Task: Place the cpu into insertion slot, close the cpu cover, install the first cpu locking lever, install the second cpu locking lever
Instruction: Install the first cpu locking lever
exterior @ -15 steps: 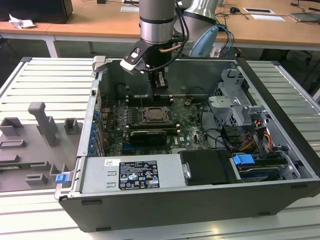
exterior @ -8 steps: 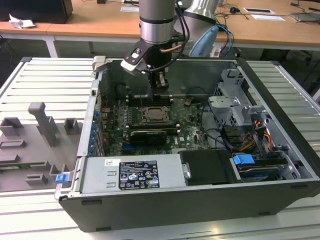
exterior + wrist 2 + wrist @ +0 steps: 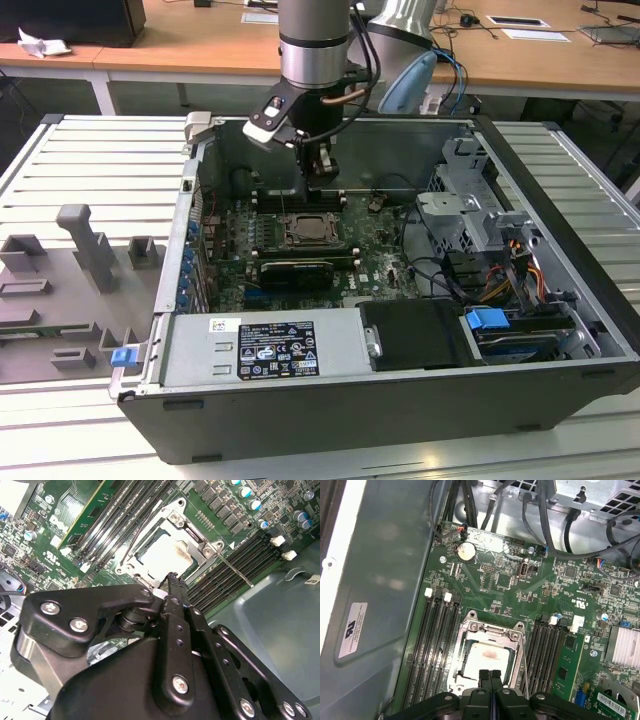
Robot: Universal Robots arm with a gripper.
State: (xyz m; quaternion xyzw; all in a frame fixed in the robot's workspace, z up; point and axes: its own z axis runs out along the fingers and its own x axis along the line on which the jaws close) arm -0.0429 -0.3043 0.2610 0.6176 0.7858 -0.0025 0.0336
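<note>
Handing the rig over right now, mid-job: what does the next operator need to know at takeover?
The gripper: jaws shut, empty, poised at the socket's edge.
Done: the cpu sits in the insertion slot; the cpu cover lies down over it.
Left, apparently: one wire lever and the other wire lever both look unlatched, angled off the socket, though I cannot be sure.

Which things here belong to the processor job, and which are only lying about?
Job in hand:
cpu
cpu cover
locking lever
end effector, shut, just over the cpu

Lying about:
memory slots
coin battery
heatsink
cables
grey fixtures
</note>
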